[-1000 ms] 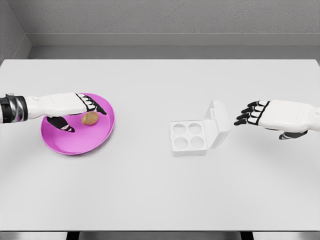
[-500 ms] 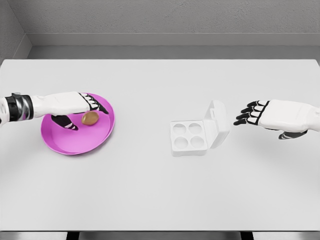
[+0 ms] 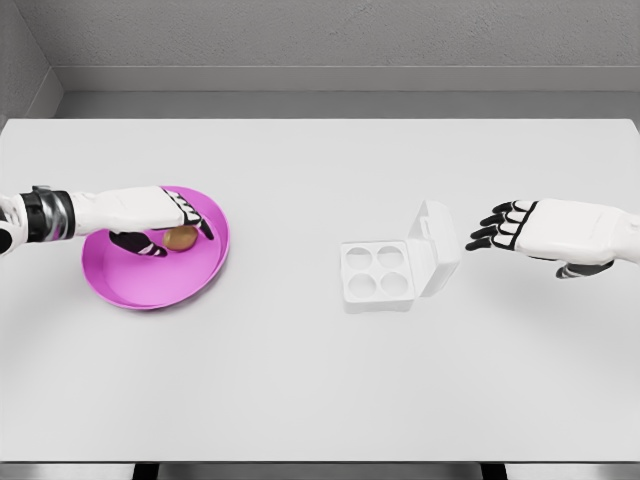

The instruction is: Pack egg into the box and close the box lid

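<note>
On a plain white table (image 3: 300, 380) seen from above, an open egg box (image 3: 398, 270) sits a little right of centre and serves as the reference point here.

Far to the left of the box lies a shallow magenta plate (image 3: 140, 285). A brown egg (image 3: 182, 238) rests in the plate, toward the side nearer the box. The robot's left hand (image 3: 150, 215), white with black finger segments, reaches in from the left edge and hovers low over the plate. Its fingers (image 3: 195, 215) arch over the top of the egg while the thumb (image 3: 135, 243) sits below and to the left of it, so the hand appears to be cupping the egg for a pickup. Whether the digits press on the shell cannot be told from this angle; the egg seems to be lying in the plate, not lifted.

The box itself has four round cups (image 3: 376, 271), all empty. Its lid (image 3: 436, 248) stands tilted up on the right side, hinged away from the plate, which leaves the cups clear for an egg arriving from the left.

Just right of the lid, apart from it, the right hand (image 3: 525, 228) hangs with fingers loosely spread and holding nothing, pointing toward the lid. It looks placed there ready to push the lid shut once the egg is in.
</note>
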Motion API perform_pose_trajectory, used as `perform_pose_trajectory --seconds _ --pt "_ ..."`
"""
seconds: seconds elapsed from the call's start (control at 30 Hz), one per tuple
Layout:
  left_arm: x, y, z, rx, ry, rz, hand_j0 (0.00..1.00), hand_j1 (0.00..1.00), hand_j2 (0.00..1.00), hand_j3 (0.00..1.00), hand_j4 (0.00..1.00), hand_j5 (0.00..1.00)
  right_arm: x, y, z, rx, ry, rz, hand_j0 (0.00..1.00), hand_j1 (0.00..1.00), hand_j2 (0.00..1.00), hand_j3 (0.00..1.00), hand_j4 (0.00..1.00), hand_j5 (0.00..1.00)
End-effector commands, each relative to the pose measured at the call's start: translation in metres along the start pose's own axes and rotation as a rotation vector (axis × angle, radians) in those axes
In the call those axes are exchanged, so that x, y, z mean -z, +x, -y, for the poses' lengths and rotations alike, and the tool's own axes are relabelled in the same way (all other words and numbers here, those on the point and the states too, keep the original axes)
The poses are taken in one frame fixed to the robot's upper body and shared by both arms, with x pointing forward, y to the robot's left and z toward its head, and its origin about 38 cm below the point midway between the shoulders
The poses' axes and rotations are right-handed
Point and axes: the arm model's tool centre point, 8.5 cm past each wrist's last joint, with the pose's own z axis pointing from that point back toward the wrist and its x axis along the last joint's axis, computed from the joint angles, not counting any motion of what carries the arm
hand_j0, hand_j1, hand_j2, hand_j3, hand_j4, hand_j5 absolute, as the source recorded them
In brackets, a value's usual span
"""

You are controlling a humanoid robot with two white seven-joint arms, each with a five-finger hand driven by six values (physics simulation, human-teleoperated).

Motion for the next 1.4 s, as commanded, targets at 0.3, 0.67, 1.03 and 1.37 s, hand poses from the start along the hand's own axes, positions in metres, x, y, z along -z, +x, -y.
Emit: perform_pose_trajectory --seconds 0.3,0.67,1.03,1.37 --pt "0.005 -0.001 0.003 -0.013 -0.005 -0.001 0.73 0.73 0.73 0.73 0.73 0.73 0.000 0.000 0.001 0.003 -0.003 0.000 1.00 1.00 1.00 1.00 1.00 1.00" --pt "0.001 -0.010 0.006 -0.025 -0.012 -0.029 0.73 0.73 0.73 0.73 0.73 0.73 0.000 0.001 0.001 0.002 -0.004 0.002 1.00 1.00 1.00 1.00 1.00 1.00" --pt "0.001 -0.011 0.008 -0.027 -0.042 -0.030 0.62 0.62 0.62 0.62 0.62 0.62 0.000 0.001 0.001 0.001 -0.005 0.003 1.00 1.00 1.00 1.00 1.00 1.00" --pt "0.006 -0.008 0.008 -0.027 -0.068 -0.019 0.47 0.47 0.47 0.47 0.47 0.47 0.000 0.001 0.001 0.001 -0.005 0.003 1.00 1.00 1.00 1.00 1.00 1.00"
